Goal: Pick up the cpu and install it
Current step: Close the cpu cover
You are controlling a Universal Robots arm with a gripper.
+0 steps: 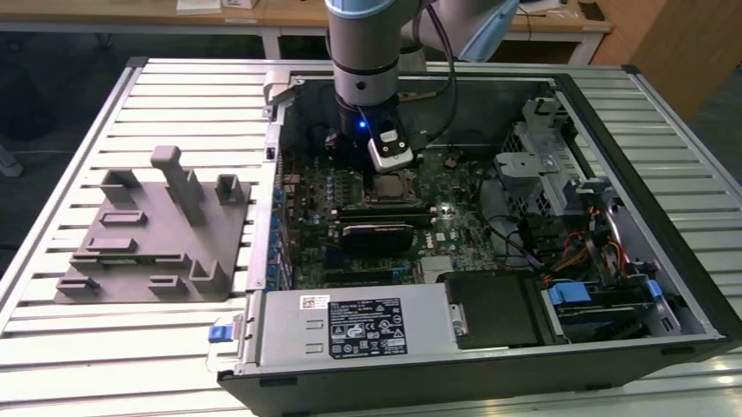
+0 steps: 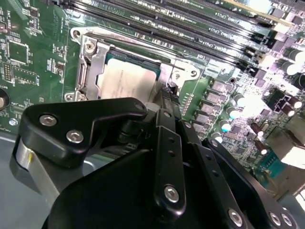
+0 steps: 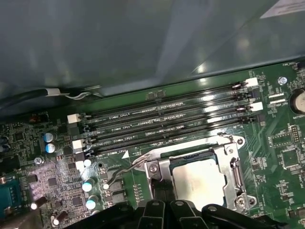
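The cpu (image 3: 198, 181), a flat silver-grey square, lies inside the metal-framed socket (image 3: 233, 167) on the green motherboard. In the second wrist view the cpu (image 2: 126, 81) shows within the socket frame (image 2: 88, 62). My gripper (image 2: 167, 93) hangs low over the board with its tip at the socket's edge, right beside the cpu and holding nothing that I can see. The first wrist view puts the gripper (image 3: 159, 183) next to a thin wire lever (image 3: 121, 168) that sticks out from the socket. In the exterior view the gripper (image 1: 388, 169) stands just above the cpu (image 1: 392, 184).
Empty memory slots (image 3: 167, 124) run alongside the socket. A black heatsink block (image 1: 374, 233) lies just below the socket in the exterior view. The open case holds a power supply (image 1: 347, 326) and a drive cage (image 1: 545, 174). A grey fixture (image 1: 151, 226) stands on the slatted table.
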